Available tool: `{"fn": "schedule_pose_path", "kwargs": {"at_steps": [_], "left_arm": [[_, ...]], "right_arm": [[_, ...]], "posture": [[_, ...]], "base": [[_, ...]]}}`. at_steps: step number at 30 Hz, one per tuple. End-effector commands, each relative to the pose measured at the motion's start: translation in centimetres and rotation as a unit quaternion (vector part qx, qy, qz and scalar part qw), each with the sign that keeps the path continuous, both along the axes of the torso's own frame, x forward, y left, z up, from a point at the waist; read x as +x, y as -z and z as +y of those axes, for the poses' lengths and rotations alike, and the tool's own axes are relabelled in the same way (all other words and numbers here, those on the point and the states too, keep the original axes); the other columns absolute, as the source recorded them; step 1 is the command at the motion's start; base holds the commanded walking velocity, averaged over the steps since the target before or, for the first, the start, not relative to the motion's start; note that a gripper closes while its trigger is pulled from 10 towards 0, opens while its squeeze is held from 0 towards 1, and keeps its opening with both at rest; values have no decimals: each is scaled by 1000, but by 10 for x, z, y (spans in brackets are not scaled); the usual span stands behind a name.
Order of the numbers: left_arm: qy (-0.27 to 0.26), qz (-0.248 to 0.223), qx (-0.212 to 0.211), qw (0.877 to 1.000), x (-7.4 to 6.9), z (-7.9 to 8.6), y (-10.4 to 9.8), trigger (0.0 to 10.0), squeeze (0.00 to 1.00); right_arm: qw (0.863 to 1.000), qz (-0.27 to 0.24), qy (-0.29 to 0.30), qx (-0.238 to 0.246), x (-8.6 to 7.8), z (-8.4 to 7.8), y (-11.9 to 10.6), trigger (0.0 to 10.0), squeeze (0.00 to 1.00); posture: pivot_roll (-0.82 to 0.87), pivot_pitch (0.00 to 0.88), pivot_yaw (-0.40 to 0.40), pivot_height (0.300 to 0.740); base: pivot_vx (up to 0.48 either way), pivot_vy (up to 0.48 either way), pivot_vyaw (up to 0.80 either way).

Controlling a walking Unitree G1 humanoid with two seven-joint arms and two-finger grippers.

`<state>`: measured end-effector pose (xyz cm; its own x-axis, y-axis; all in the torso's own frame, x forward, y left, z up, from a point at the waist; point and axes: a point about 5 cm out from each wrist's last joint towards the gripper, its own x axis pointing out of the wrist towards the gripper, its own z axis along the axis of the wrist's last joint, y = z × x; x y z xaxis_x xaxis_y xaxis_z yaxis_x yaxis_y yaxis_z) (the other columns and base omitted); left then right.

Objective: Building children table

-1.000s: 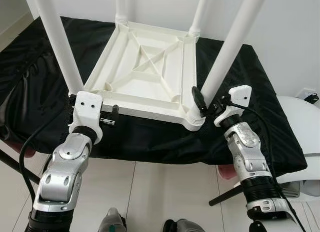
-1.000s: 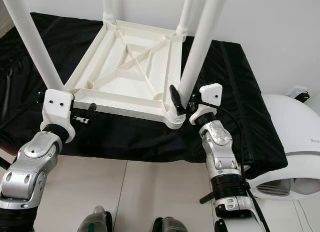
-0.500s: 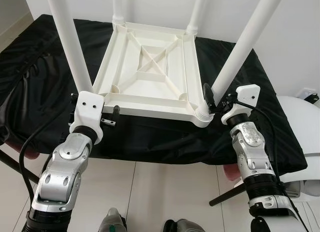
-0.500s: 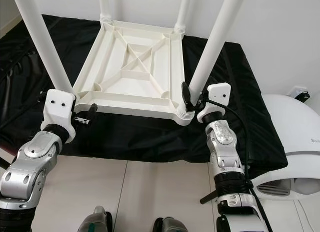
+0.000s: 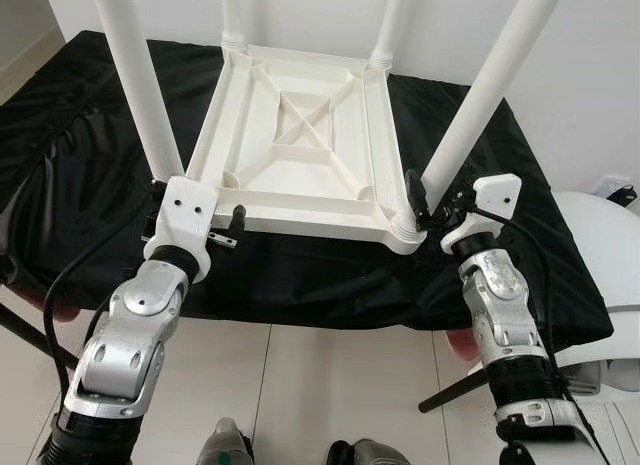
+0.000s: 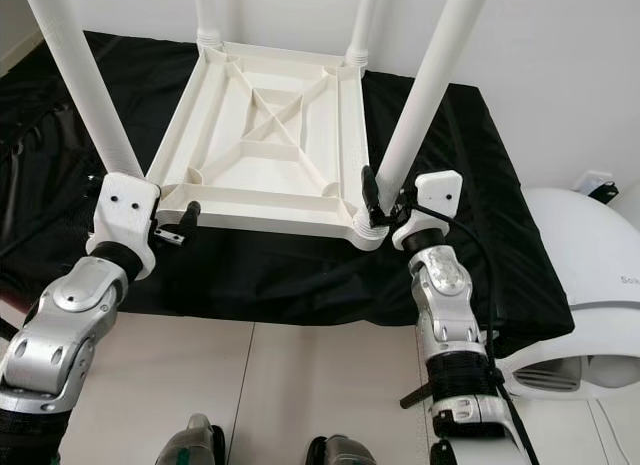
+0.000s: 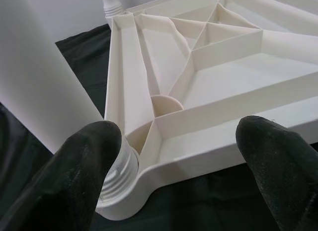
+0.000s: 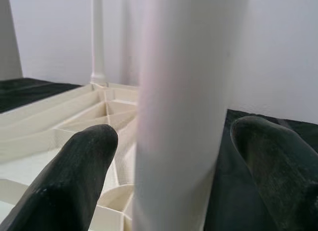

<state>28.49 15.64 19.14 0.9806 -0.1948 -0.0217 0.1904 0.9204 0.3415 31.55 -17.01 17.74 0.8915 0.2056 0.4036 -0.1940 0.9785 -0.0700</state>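
Right end effector [image 8: 164, 156] straddles table leg [image 8: 184, 92], apparently untouched.

Lying upside down on a cloth-covered bench [image 5: 300, 280]: children's table [image 5: 300, 145], four legs pointing up. Sitting at its near left corner: left gripper [image 5: 200, 220]. Straddling the near right leg [image 5: 480, 95]: right gripper [image 5: 432, 207].

White table [image 5: 300, 145], black cloth [image 5: 300, 275], black-fingered silver arms
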Motion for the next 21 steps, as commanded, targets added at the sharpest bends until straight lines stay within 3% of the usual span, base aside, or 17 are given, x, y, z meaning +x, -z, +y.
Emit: {"fn": "schedule_pose_path", "kwargs": {"at_steps": [1,12,14,21], "left_arm": [[30,8,14,999,7,-4,3,10000,0],[46,3,23,999,22,-8,3,10000,0],[67,-4,26,997,33,-15,-1,10000,0],[142,-2,49,989,49,-37,-3,10000,0]], "right_arm": [[1000,-4,-5,9,-11,-1,2,10000,0],[1000,-14,20,5,-29,-3,6,10000,0],[999,-15,48,6,-40,-4,10,10000,0],[997,9,81,6,-58,-5,24,10000,0]], "posture": [[35,55,-69,740],[4,59,-50,740],[-13,61,-38,740],[-25,68,-30,740]], "base": [[0,0,0],[0,0,0],[0,0,0],[0,0,0]]}}
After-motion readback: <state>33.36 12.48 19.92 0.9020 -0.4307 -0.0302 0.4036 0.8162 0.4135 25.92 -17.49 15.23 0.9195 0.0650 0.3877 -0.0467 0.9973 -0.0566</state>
